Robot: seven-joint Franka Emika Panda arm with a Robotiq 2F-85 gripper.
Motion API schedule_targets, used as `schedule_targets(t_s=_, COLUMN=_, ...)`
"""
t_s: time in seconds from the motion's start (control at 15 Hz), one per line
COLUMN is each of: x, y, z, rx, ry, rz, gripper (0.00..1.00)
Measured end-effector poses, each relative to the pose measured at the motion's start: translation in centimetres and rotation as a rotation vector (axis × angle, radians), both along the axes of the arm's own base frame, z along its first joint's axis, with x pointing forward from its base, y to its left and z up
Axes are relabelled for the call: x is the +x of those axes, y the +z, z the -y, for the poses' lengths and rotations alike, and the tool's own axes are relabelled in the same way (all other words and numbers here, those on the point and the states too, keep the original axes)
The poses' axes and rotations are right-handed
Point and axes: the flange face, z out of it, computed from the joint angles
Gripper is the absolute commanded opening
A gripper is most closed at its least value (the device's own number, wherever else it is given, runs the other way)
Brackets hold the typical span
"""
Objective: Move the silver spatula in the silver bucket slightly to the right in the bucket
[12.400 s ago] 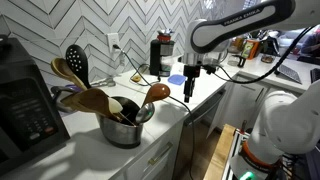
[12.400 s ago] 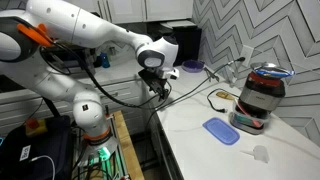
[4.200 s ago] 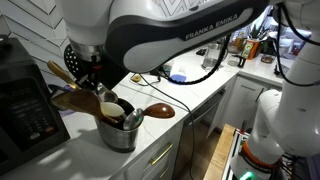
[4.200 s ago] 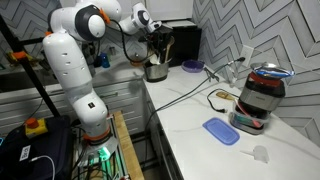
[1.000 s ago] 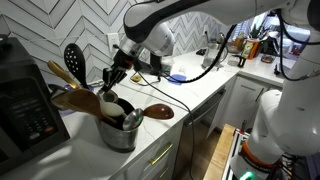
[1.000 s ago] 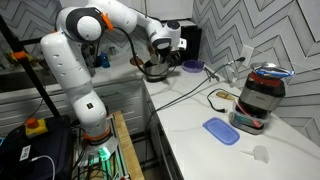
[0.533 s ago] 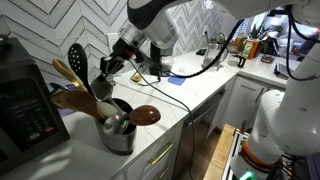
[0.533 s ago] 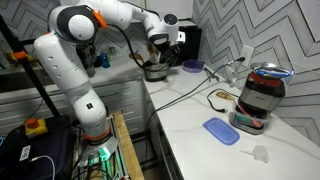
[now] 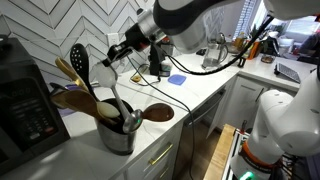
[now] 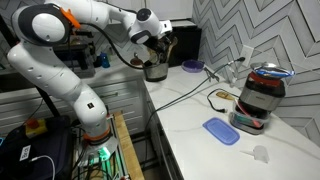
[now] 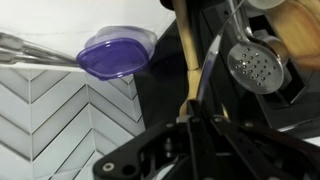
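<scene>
The silver bucket (image 9: pixel 120 138) (image 10: pixel 155 72) stands on the white counter, full of utensils. A thin pale handle, the silver spatula (image 9: pixel 115 98), rises out of it toward my gripper (image 9: pixel 104 67), which hangs well above the rim. In the wrist view the gripper (image 11: pixel 190 120) is shut, and the spatula blade is edge-on between its fingers. In an exterior view the gripper (image 10: pixel 152 45) sits over the bucket, and the spatula's blade is in sight above the rim.
A black slotted spoon (image 9: pixel 78 62) (image 11: pixel 253 62) and wooden spoons (image 9: pixel 155 113) crowd the bucket. A black appliance (image 9: pixel 25 105) stands beside it. A purple bowl (image 9: pixel 177 78) (image 11: pixel 115 52), a blue lid (image 10: pixel 220 130) and a red-topped appliance (image 10: pixel 258 95) sit further along the counter.
The jaws have closed on the spatula's blade. The gripper has moved well up and toward the slotted spoon, and the utensils in the bucket have shifted slightly.
</scene>
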Motion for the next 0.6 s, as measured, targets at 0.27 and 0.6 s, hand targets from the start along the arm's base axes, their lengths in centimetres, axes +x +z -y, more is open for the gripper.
schedule_targets(t_s=0.27, x=-4.4, y=-0.8, z=-0.3, rx=-0.007, ry=-0.169, rz=0.151, gripper=0.01)
schedule_targets(t_s=0.6, x=-7.3, y=-3.3, z=-0.3, rx=-0.087, ry=-0.347, rz=0.280, gripper=0.01)
